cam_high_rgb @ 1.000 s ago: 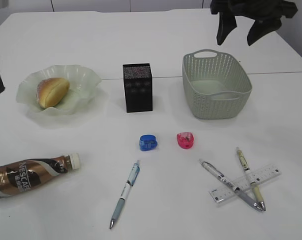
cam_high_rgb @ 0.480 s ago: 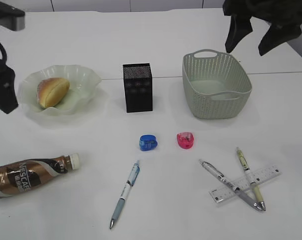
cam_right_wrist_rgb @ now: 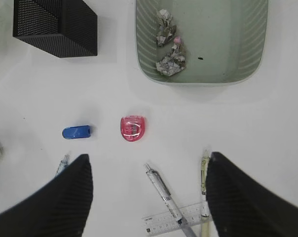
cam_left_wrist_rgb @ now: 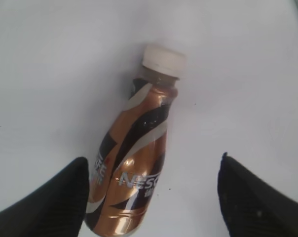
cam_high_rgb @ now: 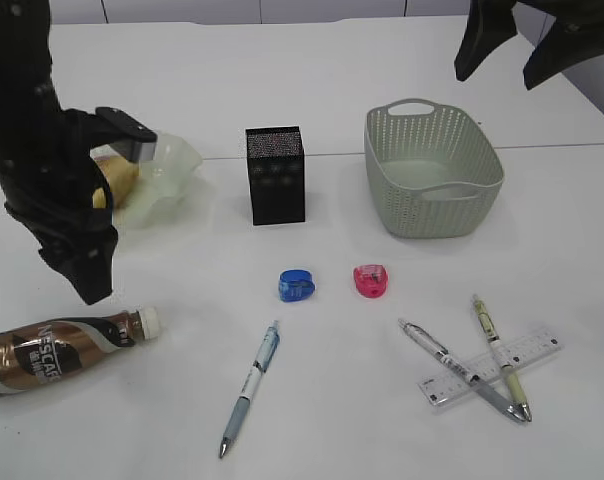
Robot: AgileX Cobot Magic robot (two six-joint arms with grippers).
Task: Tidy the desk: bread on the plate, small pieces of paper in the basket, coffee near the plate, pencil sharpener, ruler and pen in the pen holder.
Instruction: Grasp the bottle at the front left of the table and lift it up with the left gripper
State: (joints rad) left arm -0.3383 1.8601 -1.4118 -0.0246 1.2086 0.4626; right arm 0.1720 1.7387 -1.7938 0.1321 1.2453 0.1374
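The coffee (cam_high_rgb: 57,348) lies on its side at the desk's front left. My left gripper (cam_high_rgb: 82,272) hangs open just above it; the bottle (cam_left_wrist_rgb: 134,168) shows between the jaws, nearer the left finger, not touched. The left arm hides most of the bread (cam_high_rgb: 112,177) on the plate (cam_high_rgb: 170,168). High over the basket (cam_high_rgb: 432,170), my right gripper (cam_high_rgb: 510,58) stands open and empty. Small pieces of paper (cam_right_wrist_rgb: 169,63) lie in the basket (cam_right_wrist_rgb: 251,49). Blue (cam_high_rgb: 296,285) and pink (cam_high_rgb: 370,280) pencil sharpeners sit before the pen holder (cam_high_rgb: 275,175). Two pens (cam_high_rgb: 462,370) cross the ruler (cam_high_rgb: 537,352).
A third pen (cam_high_rgb: 250,388) with a blue and white barrel lies front centre. The desk's back edge runs behind the basket and holder. A seam crosses the desk (cam_high_rgb: 332,155) at the height of the holder.
My left arm has swung in from the left edge, across the plate, toward the coffee bottle. My right gripper has drifted up and to the right above the basket.
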